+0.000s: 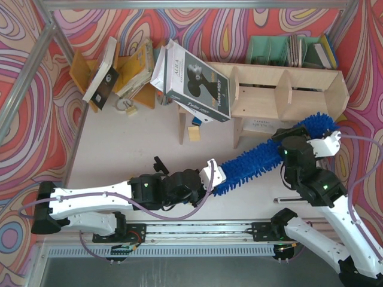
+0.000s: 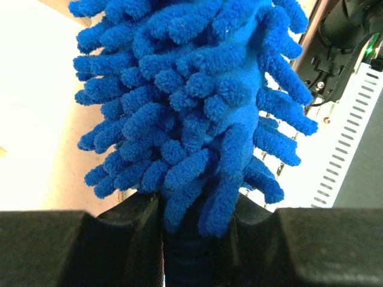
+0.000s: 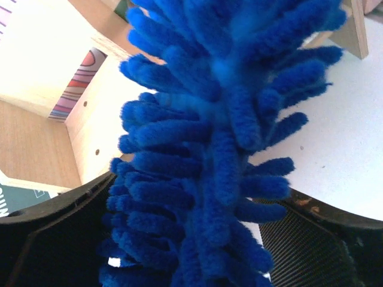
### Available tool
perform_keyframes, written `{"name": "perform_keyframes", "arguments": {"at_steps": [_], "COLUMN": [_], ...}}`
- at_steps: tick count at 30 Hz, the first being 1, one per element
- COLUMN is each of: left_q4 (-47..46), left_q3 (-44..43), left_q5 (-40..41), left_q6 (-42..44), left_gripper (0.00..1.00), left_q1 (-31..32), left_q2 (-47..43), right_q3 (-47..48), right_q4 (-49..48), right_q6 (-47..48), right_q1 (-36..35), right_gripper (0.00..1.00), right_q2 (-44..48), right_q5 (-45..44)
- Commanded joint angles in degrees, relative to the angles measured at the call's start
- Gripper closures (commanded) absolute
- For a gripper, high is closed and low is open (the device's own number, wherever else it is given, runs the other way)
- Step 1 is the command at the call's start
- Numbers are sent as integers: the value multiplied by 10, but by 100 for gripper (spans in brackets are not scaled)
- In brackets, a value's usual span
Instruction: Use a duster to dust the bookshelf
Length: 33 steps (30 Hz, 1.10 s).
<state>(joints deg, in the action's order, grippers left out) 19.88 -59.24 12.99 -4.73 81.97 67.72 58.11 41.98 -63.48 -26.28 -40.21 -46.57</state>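
Observation:
The bright-blue fluffy duster (image 1: pixel 257 161) lies slantwise over the table, its tip up by the right end of the pale plywood bookshelf (image 1: pixel 287 89). My left gripper (image 1: pixel 213 175) is shut on the duster's ribbed blue handle (image 2: pixel 190 257) at the lower left end; the fluffy head (image 2: pixel 191 89) fills the left wrist view. My right gripper (image 1: pixel 286 143) straddles the duster's fluffy middle (image 3: pixel 215 149), jaws set wide on either side, fibres loose on the right side. A shelf panel (image 3: pixel 36 78) shows behind it. The right gripper's own point in its view is (image 3: pixel 191 239).
A large grey-and-white book (image 1: pixel 194 84) leans against the bookshelf's left end. An orange slanted book rack (image 1: pixel 128 72) with books stands at the back left, a teal file organiser (image 1: pixel 269 51) behind the shelf. A tape roll (image 1: pixel 122 104) and a small block (image 1: pixel 192 133) lie on the table.

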Motion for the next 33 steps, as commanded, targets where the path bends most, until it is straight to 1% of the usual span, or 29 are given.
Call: {"name": "perform_keyframes", "arguments": {"at_steps": [1, 4, 8, 9, 14, 15, 18, 20, 21, 23, 26, 31, 33], "left_q4": [-76, -77, -80, -79, -76, -75, -69, -65, -64, -60, -55, -55, -37], "left_q3": [6, 12, 24, 25, 31, 31, 32, 35, 38, 41, 44, 39, 34], "left_q5": [-2, 6, 23, 27, 52, 57, 76, 89, 95, 106, 120, 151, 179], "left_q6": [29, 30, 28, 27, 20, 18, 10, 4, 2, -3, -9, -27, -43], "left_gripper": [100, 100, 100, 99, 93, 90, 71, 59, 51, 42, 33, 23, 20], "left_q1": [4, 4, 4, 4, 4, 4, 4, 4, 4, 4, 4, 4, 4], "left_q2": [-10, -9, -12, -13, -18, -18, -21, -25, -28, -35, -48, -70, -75], "right_q3": [-16, -22, -36, -39, -42, -42, -39, -38, -38, -39, -42, -51, -58], "right_q4": [40, 57, 58, 59, 66, 67, 85, 98, 104, 121, 147, 178, 182], "right_q6": [-70, -97, -115, -119, -138, -143, -173, -196, -209, -238, -279, -340, -357], "right_q1": [-1, -1, -1, -1, -1, -1, -1, -1, -1, -1, -1, -1, 0], "right_gripper": [30, 46, 64, 69, 88, 91, 99, 100, 100, 100, 100, 100, 100], "right_q2": [-1, 5, 21, 24, 32, 33, 38, 41, 44, 51, 60, 71, 73], "right_q5": [-10, -20, -33, -36, -42, -43, -46, -47, -47, -50, -54, -51, -45]}}
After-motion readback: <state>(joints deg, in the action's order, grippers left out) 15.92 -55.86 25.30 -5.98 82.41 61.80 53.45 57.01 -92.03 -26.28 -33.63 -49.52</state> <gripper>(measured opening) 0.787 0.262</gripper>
